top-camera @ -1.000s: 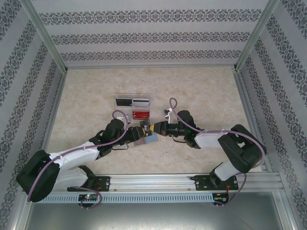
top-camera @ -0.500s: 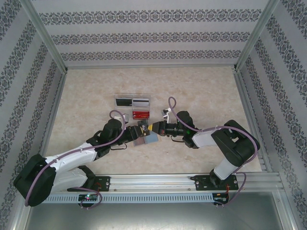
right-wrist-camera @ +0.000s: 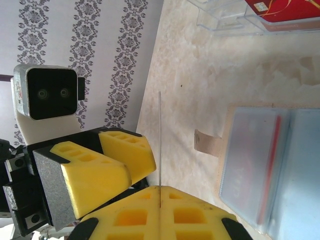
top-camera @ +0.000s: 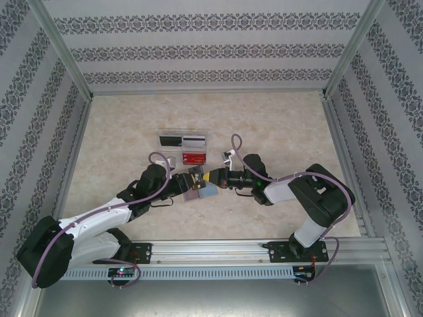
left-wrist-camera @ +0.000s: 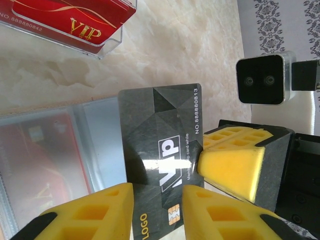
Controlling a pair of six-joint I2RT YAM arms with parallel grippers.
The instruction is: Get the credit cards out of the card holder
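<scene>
The card holder (top-camera: 201,192) lies open on the table, its clear sleeves (right-wrist-camera: 260,165) showing a red credit card (left-wrist-camera: 45,165) inside. A black VIP credit card (left-wrist-camera: 155,135) is out of the holder and held above the table. My right gripper (right-wrist-camera: 160,192) is shut on one edge of it; from the right wrist the card is a thin line (right-wrist-camera: 160,140). My left gripper (left-wrist-camera: 157,210) is open, its yellow fingers (left-wrist-camera: 85,212) apart in front of the card's lower end. Seen from above, the left gripper (top-camera: 191,180) and right gripper (top-camera: 210,176) meet just above the holder.
A clear plastic tray (top-camera: 184,146) with black, silver and red cards stands just behind the grippers; its red VIP card (left-wrist-camera: 75,17) is close to the left gripper. A tan tab (right-wrist-camera: 207,142) sticks out of the holder. Patterned walls enclose the table.
Both grippers have drifted slightly left and away from the arm bases with the black card. The left jaws have narrowed a little.
</scene>
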